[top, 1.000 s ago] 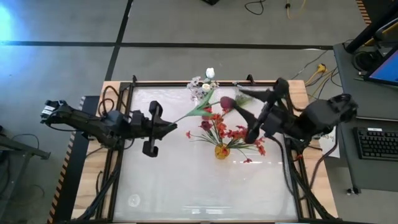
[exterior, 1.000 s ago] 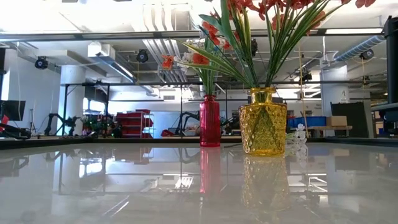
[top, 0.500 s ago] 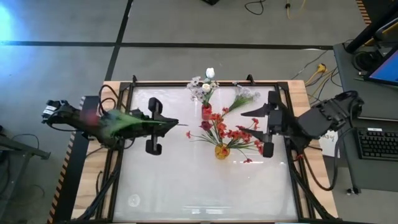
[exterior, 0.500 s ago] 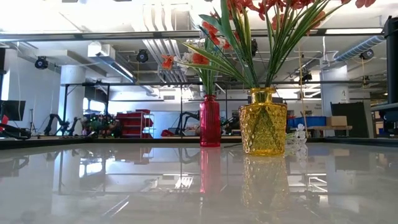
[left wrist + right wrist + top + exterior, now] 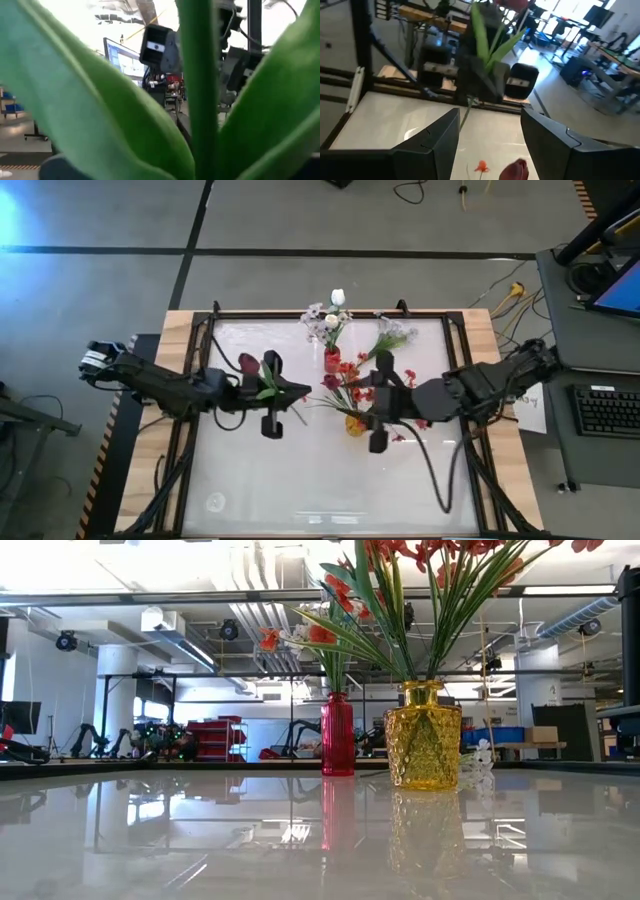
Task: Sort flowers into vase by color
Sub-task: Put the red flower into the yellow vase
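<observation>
Glossy white surface point(image 5: 300, 480) below me, framed in black rail, with an open workshop hall showing behind it in the low view.

My left hand point(image 5: 290, 391) is shut tight on the stem of a dark red tulip point(image 5: 249, 363). The bloom sits back over the wrist, behind the fingers, and the leaves fan out so close to that wrist camera that green fills much of its view. Just ahead of the fingertips stands the red vase point(image 5: 332, 361), already carrying a few stems, with the yellow vase point(image 5: 356, 423) of red-orange blossoms point(image 5: 383, 395) a little beyond and to one side.

My right hand point(image 5: 378, 395) hangs partly open and empty over the yellow vase, fingers pointing toward the left hand. Past it, near the far rail, white flowers point(image 5: 328, 315) stand in the red vase and a small white spray point(image 5: 392, 335) lies on the surface.

My worries: I have almost no sight line from the left wrist, so seating the stem in the narrow red neck may miss. The two hands are near each other, and a careless swing could clip the red-orange blossoms or tip a vase. The long stem may also pivot in the grip.
</observation>
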